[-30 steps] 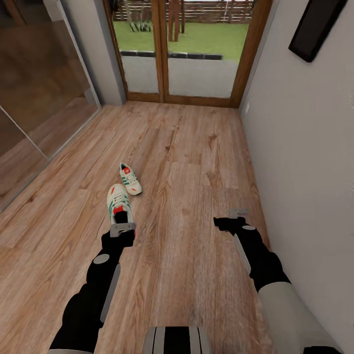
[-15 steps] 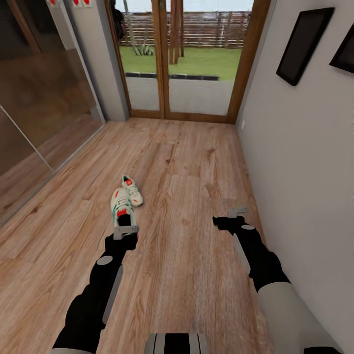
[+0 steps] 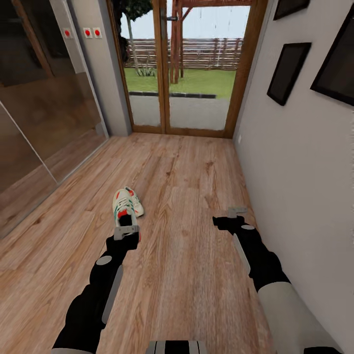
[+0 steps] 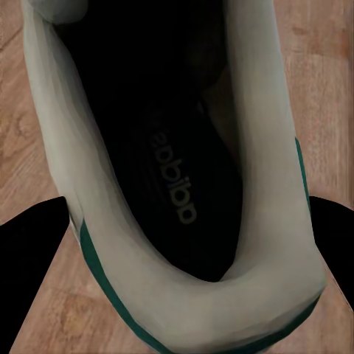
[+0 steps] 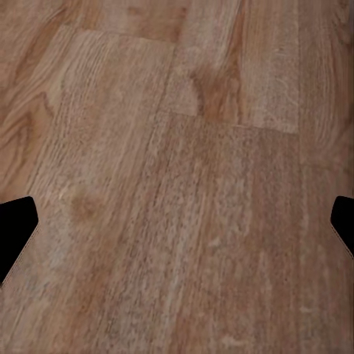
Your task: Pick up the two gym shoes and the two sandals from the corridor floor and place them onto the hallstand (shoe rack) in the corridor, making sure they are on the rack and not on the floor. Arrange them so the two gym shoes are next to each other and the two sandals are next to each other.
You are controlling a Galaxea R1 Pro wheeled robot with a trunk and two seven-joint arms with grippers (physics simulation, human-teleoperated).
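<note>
The left tool [image 3: 126, 231] is hanging just over the heel of the nearer gym shoe [image 3: 122, 210], and in the left wrist view its two dark fingertips [image 4: 29, 254] are sitting on either side of the shoe's heel collar [image 4: 184, 287], clasping it across the dark opening. The second gym shoe [image 3: 136, 203] is lying on the corridor floor [image 3: 191, 187] just beyond and to the right, touching or nearly touching the first. The right tool [image 3: 231, 216] is hovering released over bare planks near the grey wall [image 3: 290, 162], well apart from the shoes; its fingertips [image 5: 15, 232] are standing wide at the edges of the right wrist view. A mirrored wardrobe [image 3: 34, 113] is lining the left side, dark picture frames [image 3: 287, 71] are hanging on the wall, and a glazed wooden door [image 3: 189, 69] is closing the corridor's far end.
</note>
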